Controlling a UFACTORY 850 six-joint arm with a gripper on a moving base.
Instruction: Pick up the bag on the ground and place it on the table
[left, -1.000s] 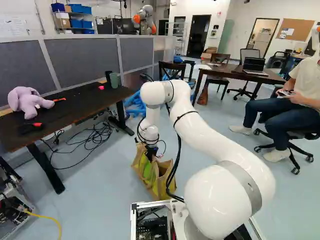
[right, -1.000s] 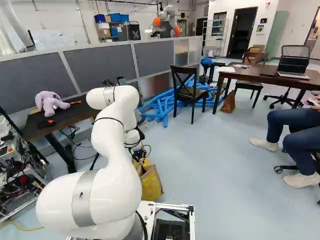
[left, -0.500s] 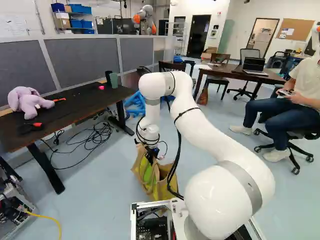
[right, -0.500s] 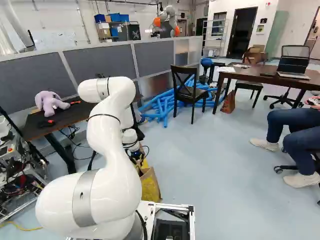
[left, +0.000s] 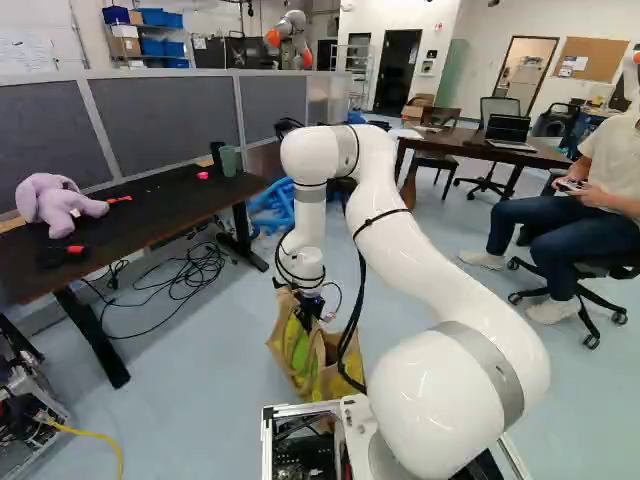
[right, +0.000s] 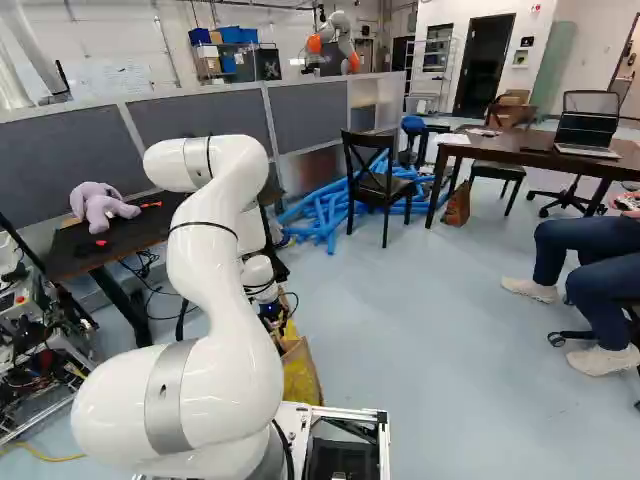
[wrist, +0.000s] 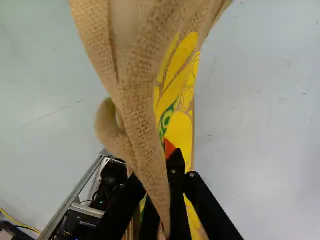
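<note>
My gripper (left: 308, 318) is at the top of the burlap bag (left: 296, 352), which has yellow and green print, just ahead of the base in the left base view. The wrist view has the gripper (wrist: 173, 154) shut on the bag's fabric (wrist: 140, 75); an orange pad shows beside the gathered cloth, which partly covers the fingers. The bag's foot is hidden behind the base frame, so I cannot tell whether it touches the floor. A black table (left: 150, 215) stands at the left of the left base view.
On the black table lie a purple plush elephant (left: 58, 203), red-handled tools and a green cup (left: 228, 160). Cables lie beneath it. A brown table (right: 540, 150), chairs and blue tubes (right: 335, 205) are farther off. Another robot (left: 290, 38) stands behind the partition.
The arm's upper bend has risen, reaching further left in the right base view. The gripper and the bag's top have shifted slightly with it. The base has not moved.
</note>
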